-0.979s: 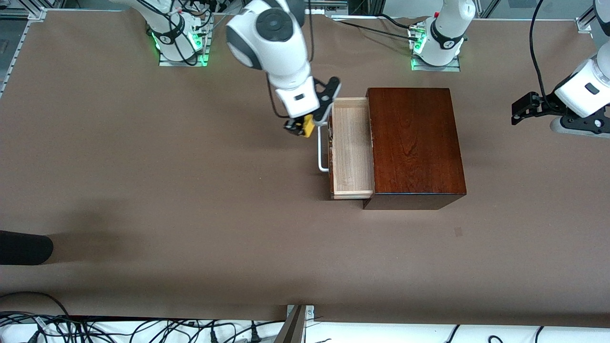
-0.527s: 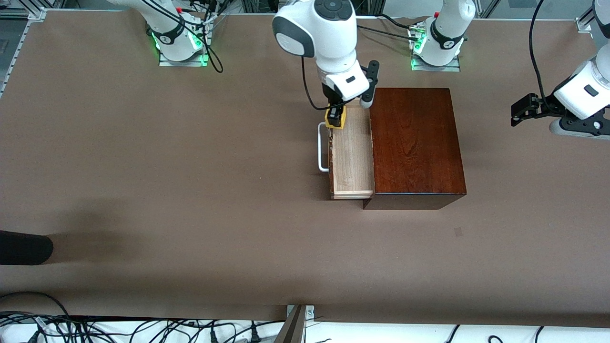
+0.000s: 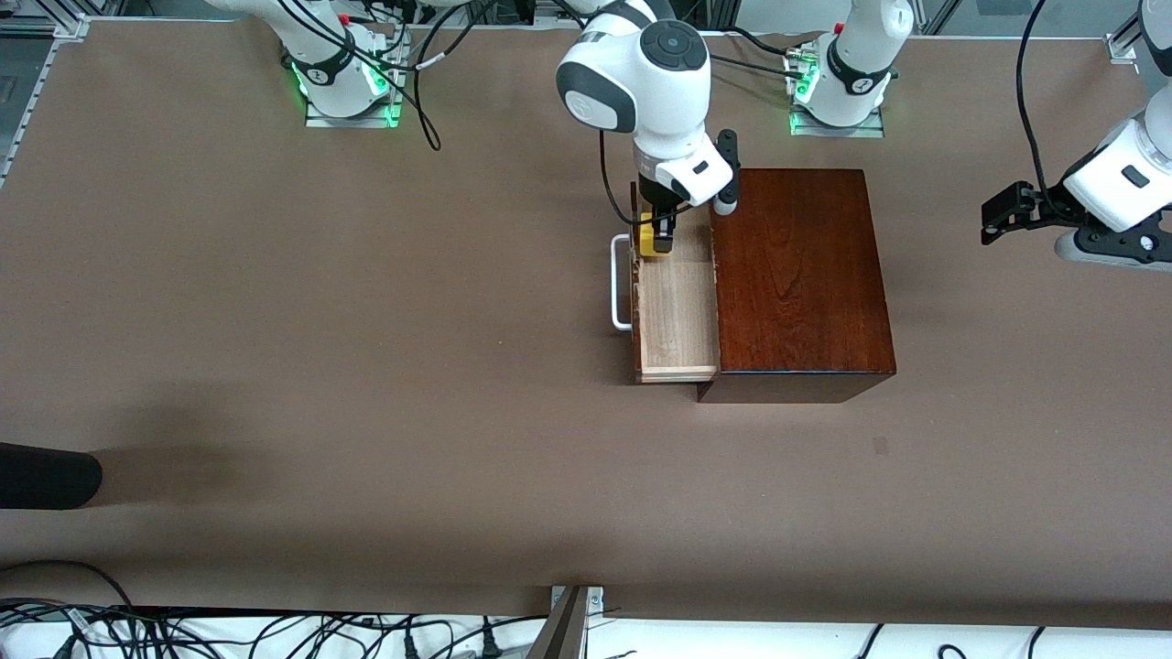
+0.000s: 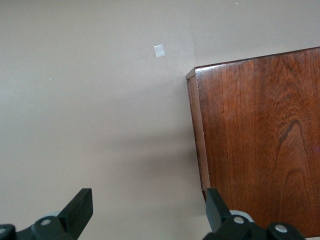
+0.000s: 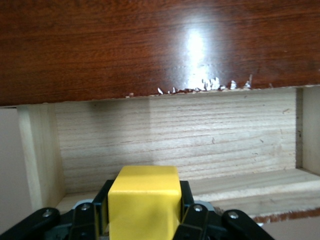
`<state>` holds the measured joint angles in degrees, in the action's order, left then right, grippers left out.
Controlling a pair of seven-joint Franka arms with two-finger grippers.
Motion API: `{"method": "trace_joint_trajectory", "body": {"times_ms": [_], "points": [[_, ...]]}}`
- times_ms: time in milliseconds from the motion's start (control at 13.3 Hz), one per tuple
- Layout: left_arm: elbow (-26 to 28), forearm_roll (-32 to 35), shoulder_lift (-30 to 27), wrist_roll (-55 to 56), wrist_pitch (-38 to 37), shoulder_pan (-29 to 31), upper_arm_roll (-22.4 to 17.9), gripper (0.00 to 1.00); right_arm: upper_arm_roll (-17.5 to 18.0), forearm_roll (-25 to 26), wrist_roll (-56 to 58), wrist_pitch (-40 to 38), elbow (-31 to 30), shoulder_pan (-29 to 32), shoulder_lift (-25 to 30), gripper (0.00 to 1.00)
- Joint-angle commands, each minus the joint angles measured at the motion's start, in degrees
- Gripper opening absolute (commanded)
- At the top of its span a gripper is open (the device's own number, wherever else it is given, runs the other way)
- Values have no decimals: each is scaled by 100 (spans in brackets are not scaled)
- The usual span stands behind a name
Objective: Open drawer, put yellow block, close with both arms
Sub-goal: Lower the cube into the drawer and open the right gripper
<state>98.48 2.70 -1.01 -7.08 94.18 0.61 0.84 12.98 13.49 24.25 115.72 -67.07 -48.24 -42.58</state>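
Note:
The drawer [image 3: 678,316] stands pulled out of the dark mahogany box [image 3: 797,275], its white bar handle [image 3: 621,284] facing the right arm's end of the table. My right gripper [image 3: 656,240] is shut on the yellow block [image 3: 648,240] and holds it over the drawer's end nearest the robot bases. In the right wrist view the block [image 5: 145,202] sits between the fingers above the pale wood tray [image 5: 200,140], under the box edge [image 5: 150,45]. My left gripper [image 3: 998,215] is open and empty, waiting over the table beside the box [image 4: 260,140]; it also shows in the left wrist view [image 4: 147,215].
A black object [image 3: 46,476] lies at the table edge toward the right arm's end, near the front camera. A small tape mark [image 3: 880,446] is on the table nearer the camera than the box. Cables run along the front edge.
My right gripper has carried the yellow block from beside the handle to over the open drawer and lowered it. The left arm has hardly moved.

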Motion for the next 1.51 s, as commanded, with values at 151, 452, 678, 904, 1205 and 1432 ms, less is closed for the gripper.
{"method": "trace_joint_trajectory", "body": {"times_ms": [151, 452, 678, 904, 1205, 1432], "points": [[-250, -33, 110, 5, -163, -17, 39, 100, -33, 84, 282, 73, 423, -115, -399, 2], [-259, -33, 110, 5, -163, -17, 39, 100, -41, 93, 388, 91, 432, -115, -496, 2], [-259, -33, 110, -21, -163, -17, 39, 100, -50, 93, 519, 135, 432, -107, -593, 2], [-259, -33, 110, 5, -163, -17, 39, 100, -59, 93, 599, 232, 432, -89, -725, 2], [-259, -33, 110, -13, -163, -17, 39, 100, -68, 93, 713, 205, 432, -37, -725, 3], [-259, -33, 110, -13, -163, -17, 39, 100, -85, 49, 643, 126, 449, -36, -672, 100]]}}
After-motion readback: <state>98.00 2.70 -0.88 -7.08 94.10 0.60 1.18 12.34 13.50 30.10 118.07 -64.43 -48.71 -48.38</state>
